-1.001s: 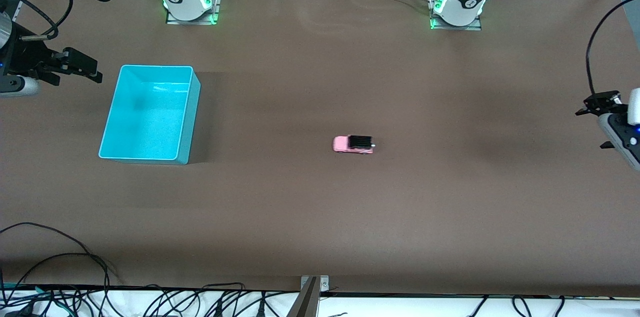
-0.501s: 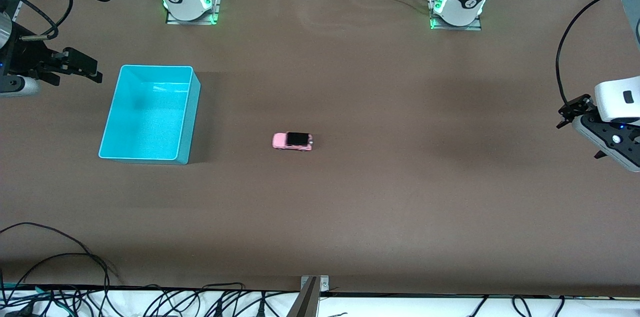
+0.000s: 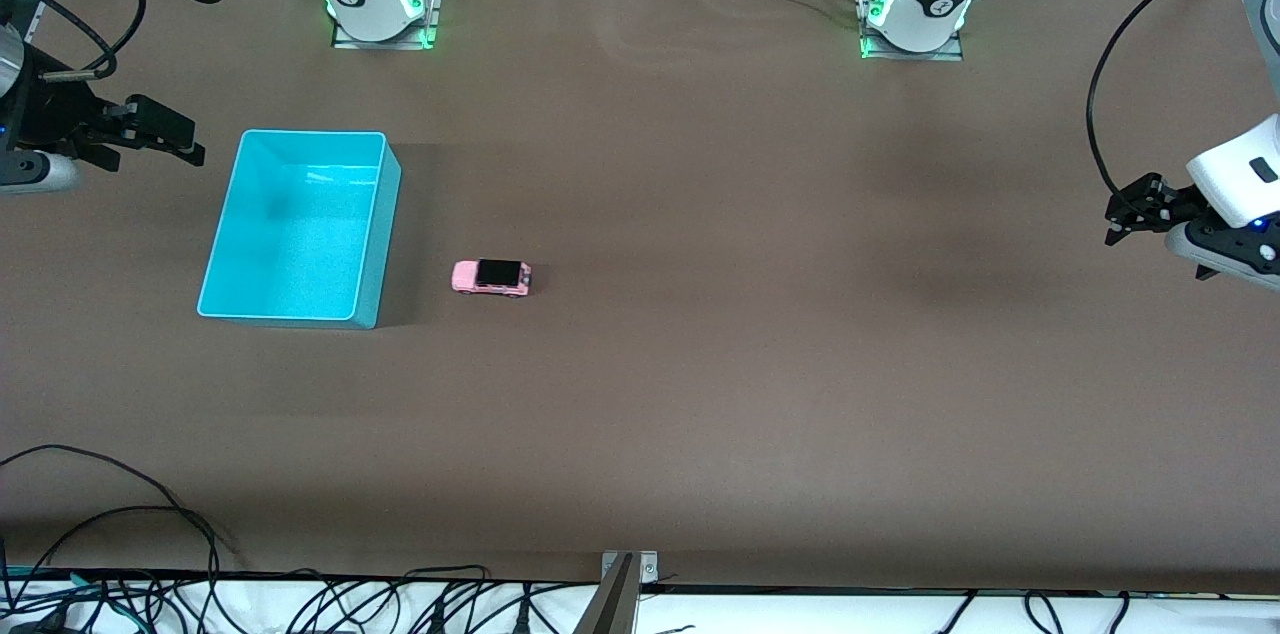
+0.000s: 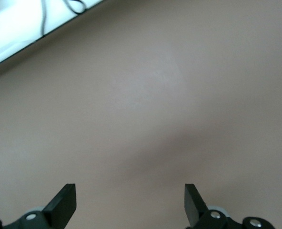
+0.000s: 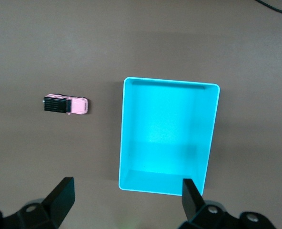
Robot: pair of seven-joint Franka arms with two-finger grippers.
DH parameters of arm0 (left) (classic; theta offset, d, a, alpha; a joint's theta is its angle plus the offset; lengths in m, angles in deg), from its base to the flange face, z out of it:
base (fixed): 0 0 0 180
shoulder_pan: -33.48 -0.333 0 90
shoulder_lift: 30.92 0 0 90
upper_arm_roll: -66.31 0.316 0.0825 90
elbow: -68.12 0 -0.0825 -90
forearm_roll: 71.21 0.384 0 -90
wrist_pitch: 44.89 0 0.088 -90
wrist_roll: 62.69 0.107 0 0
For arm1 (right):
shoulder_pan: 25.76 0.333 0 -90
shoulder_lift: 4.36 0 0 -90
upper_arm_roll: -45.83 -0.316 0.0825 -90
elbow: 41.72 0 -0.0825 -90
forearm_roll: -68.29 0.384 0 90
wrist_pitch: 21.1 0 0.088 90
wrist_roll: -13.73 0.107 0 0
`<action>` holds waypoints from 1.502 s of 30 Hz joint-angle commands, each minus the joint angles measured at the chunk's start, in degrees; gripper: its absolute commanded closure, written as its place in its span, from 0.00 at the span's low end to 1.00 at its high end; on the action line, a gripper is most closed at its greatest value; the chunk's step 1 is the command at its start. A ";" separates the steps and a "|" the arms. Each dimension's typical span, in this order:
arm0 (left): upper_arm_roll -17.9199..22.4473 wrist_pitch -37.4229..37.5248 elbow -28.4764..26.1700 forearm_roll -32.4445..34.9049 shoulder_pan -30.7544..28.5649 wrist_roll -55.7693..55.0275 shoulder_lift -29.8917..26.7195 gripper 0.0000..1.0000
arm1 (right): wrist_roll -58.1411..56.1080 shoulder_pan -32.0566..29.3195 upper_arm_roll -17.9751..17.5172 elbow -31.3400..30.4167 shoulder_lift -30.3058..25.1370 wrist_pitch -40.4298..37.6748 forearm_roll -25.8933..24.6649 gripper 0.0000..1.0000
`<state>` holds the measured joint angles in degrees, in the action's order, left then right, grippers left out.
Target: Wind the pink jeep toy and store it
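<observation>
Brown tabletop (image 3: 700, 394): pink jeep toy (image 3: 491, 277) sits beside the turquoise bin (image 3: 385, 244). Left gripper (image 3: 1125, 214) and right gripper (image 3: 165, 139) hang over opposite table edges, fingers spread wide, empty; both arms are partly cut off.

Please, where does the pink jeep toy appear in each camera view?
Front view: pink jeep toy on the table beside the turquoise bin, toward the right arm's end of it.
Left wrist view: not in it.
Right wrist view: pink jeep toy beside the bin.
Shared landmark: the turquoise bin.
</observation>
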<state>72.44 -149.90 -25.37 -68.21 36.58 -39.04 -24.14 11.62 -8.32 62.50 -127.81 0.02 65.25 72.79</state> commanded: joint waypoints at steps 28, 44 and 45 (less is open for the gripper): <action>-1.64 11.75 -6.62 -1.33 -3.72 -1.77 -9.24 0.00 | -16.94 6.29 -0.58 0.84 2.91 -2.77 -0.46 0.00; -2.08 12.73 -5.65 -6.24 -2.92 -7.39 -9.33 0.00 | -46.03 7.26 -4.62 -0.30 10.99 2.33 2.53 0.00; -2.08 12.73 -5.74 -7.73 -3.01 -8.09 -9.33 0.00 | -48.32 7.17 -4.89 -0.74 11.78 3.29 2.62 0.00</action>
<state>70.47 -137.91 -31.43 -70.41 34.21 -43.80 -33.02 -27.23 -1.22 58.49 -128.04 8.62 66.17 74.29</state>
